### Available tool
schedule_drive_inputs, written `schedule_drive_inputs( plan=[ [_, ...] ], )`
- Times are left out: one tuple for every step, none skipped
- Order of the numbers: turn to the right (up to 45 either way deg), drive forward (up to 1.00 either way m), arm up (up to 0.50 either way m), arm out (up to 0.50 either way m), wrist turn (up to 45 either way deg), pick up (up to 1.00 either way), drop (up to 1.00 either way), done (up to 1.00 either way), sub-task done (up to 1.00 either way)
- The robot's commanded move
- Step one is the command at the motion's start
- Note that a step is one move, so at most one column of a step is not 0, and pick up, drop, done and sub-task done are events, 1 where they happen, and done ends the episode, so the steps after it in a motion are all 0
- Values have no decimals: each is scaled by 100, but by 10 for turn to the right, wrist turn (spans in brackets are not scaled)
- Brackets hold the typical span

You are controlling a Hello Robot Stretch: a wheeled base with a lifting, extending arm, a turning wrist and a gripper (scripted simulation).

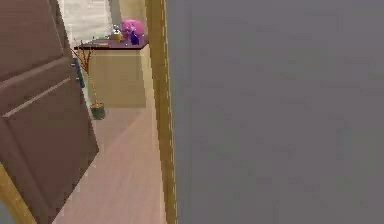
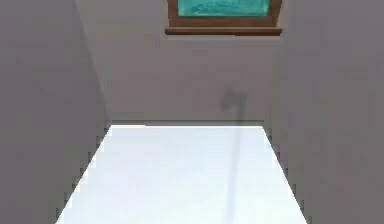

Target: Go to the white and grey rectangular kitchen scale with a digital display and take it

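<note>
Through a doorway in the forward view stands a beige cabinet [image 1: 118,75] with a dark top [image 1: 112,45]. On that top sit a pink round thing [image 1: 133,27] and a small yellowish thing [image 1: 116,35]. I cannot make out a white and grey scale among them.
A brown panelled door [image 1: 40,110] stands ajar at the forward view's left. A grey wall [image 1: 280,110] with a yellow door frame [image 1: 160,110] covers its right. A small pot with twigs [image 1: 97,108] stands on the floor by the cabinet. The arm side view has a pale floor [image 2: 185,175], grey walls and a wood-framed window [image 2: 224,15].
</note>
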Motion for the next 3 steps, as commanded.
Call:
schedule_drive_inputs(
  plan=[
    [-450, 0, 0, 0, 0, 0, 0, 0, 0],
    [-300, 0, 0, 0, 0, 0, 0, 0, 0],
    [0, 100, 0, 0, 0, 0, 0, 0, 0]
  ],
)
